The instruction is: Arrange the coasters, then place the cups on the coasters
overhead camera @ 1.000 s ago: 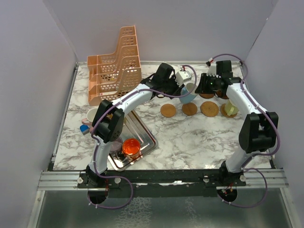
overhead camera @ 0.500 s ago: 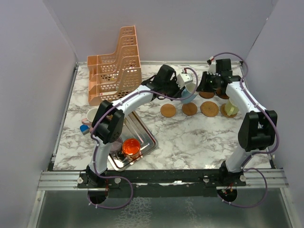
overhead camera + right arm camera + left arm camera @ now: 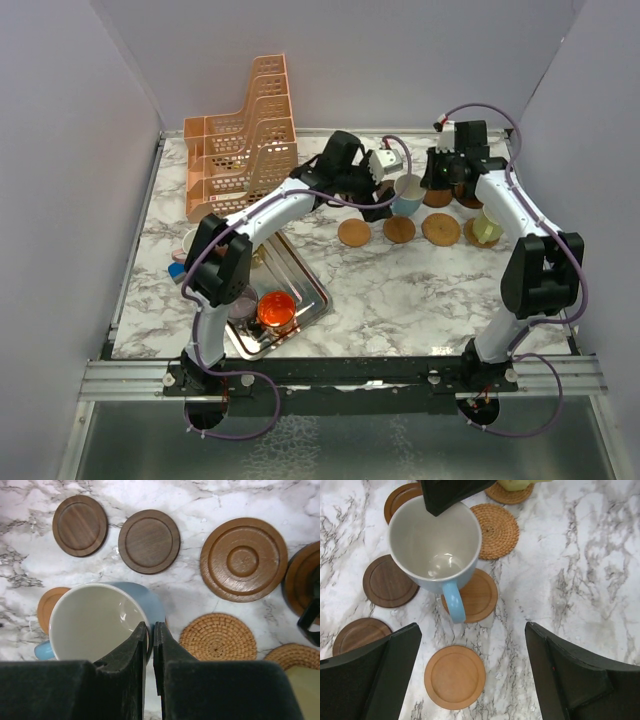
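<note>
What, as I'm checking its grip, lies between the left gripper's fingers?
Left wrist view: only a tan coaster, down on the table; the blue cup sits beyond the left gripper.

Place: appearing as a robotics lab test cell
Walls: plain pale grey panel walls [image 3: 80, 150] boxing in three sides
Surface: white grey-veined marble-pattern tabletop [image 3: 400, 290] lying inside
Mounting: silver aluminium rail [image 3: 120, 378] carrying white-and-black left arm [image 3: 270, 212] and right arm [image 3: 512, 212]

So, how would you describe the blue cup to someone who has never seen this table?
Look at the far side of the marble table, right of the peach stacked trays, where round coasters lie in rows. The blue cup is upright there, close by a light wooden coaster. It alone is pale blue with a white inside; the nearby cup is yellow.
</note>
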`<control>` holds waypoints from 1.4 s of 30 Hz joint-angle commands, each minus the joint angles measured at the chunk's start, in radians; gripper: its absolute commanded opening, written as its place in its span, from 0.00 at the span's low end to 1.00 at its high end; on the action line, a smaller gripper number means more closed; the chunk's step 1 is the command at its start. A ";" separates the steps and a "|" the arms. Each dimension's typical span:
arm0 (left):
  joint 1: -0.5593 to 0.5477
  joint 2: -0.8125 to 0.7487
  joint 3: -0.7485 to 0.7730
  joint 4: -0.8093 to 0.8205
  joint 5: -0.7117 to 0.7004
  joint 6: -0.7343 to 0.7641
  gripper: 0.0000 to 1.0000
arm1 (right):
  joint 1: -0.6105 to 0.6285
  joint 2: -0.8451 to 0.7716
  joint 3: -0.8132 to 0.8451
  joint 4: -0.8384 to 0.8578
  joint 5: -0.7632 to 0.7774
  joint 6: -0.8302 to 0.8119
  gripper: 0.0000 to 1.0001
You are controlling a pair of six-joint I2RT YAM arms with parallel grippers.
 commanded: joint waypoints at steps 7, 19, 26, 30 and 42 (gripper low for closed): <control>0.071 -0.121 -0.016 0.004 0.163 -0.039 0.93 | -0.038 0.026 0.114 0.117 -0.015 -0.193 0.01; 0.091 -0.256 -0.147 -0.058 0.101 0.105 0.97 | -0.187 0.225 0.346 0.033 -0.231 -0.398 0.01; 0.098 -0.282 -0.179 -0.051 0.087 0.126 0.97 | -0.226 0.344 0.494 -0.056 -0.307 -0.472 0.01; 0.098 -0.279 -0.176 -0.050 0.095 0.123 0.97 | -0.234 0.401 0.564 -0.124 -0.332 -0.503 0.01; 0.098 -0.267 -0.168 -0.040 0.114 0.094 0.97 | -0.256 0.452 0.602 -0.176 -0.345 -0.548 0.01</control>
